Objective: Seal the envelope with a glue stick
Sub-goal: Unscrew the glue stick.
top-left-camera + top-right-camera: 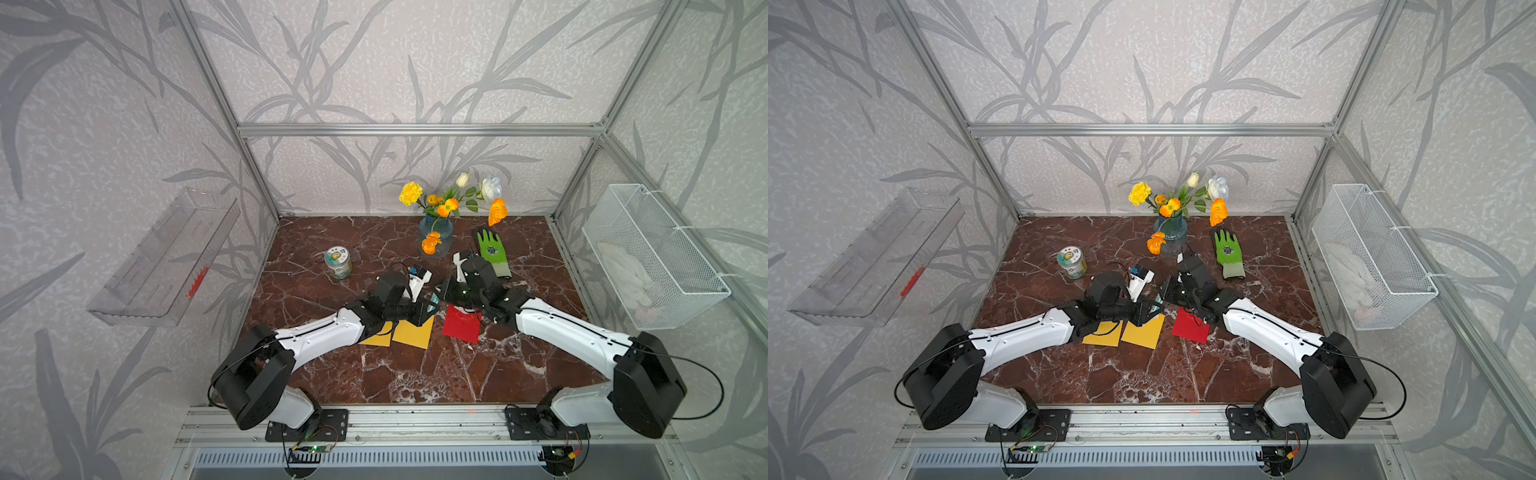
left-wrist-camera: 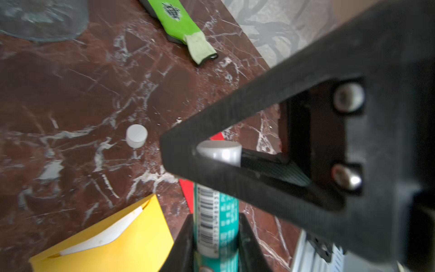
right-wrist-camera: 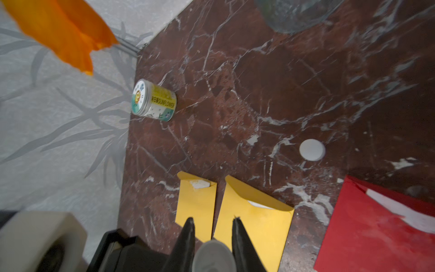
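Note:
My left gripper [image 2: 215,219] is shut on the glue stick [image 2: 215,212], around its teal, barcoded body. My right gripper [image 3: 213,220] is shut on the stick's white end [image 3: 214,255]. The two grippers meet above the table's middle, left gripper [image 1: 430,308], right gripper [image 1: 439,293]. A loose white cap [image 3: 312,149] lies on the marble. Below the grippers lie two yellow envelopes [image 3: 196,202] [image 3: 256,219] and a red envelope [image 3: 376,226], each with its flap open and white paper showing inside.
A blue vase of flowers [image 1: 435,232] and a green glove [image 1: 492,253] sit at the back. A labelled jar [image 1: 338,262] stands back left. A clear shelf [image 1: 166,257] hangs on the left wall and a wire basket [image 1: 652,257] on the right wall.

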`<move>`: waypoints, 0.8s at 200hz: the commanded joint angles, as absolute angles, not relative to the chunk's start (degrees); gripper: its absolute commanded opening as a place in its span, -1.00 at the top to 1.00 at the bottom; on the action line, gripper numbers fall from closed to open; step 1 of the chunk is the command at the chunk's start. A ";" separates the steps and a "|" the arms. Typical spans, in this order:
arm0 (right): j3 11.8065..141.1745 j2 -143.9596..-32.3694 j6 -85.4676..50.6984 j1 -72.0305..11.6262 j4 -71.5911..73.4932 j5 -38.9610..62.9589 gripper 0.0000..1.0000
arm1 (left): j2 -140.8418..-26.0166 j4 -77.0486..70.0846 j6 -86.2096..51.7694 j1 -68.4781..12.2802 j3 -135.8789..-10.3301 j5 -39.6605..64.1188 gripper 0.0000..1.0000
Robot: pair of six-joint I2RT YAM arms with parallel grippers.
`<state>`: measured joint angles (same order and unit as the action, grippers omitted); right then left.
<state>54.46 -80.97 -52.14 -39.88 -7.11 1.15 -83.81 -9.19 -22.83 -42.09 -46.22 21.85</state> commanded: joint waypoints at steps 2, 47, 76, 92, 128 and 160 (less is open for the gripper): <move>58.02 -82.04 -51.41 -41.22 -18.73 -15.27 0.98 | -85.28 -3.96 -21.79 -41.06 -49.46 9.36 1.00; 54.20 -76.02 -43.12 -37.44 -7.40 1.15 -0.09 | -85.16 -4.82 -23.04 -38.91 -50.71 24.27 1.00; 50.39 -71.61 -41.95 -32.60 -0.96 18.64 -0.54 | -84.73 -10.03 -27.31 -36.92 -49.69 35.88 1.00; 48.08 -69.67 -41.92 -29.89 1.65 25.44 -0.66 | -83.90 -13.03 -29.48 -36.34 -49.09 40.85 1.00; 42.04 -68.18 -46.67 -25.45 14.14 36.55 -0.71 | -82.43 -17.71 -32.53 -35.99 -48.58 49.79 1.00; 39.99 -69.78 -51.25 -24.67 23.42 40.43 -0.59 | -82.08 -19.45 -33.30 -35.95 -47.99 52.79 1.00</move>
<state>40.62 -69.04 -47.31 -24.95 12.38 33.28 -84.03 -15.53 -31.70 -36.25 -49.06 46.96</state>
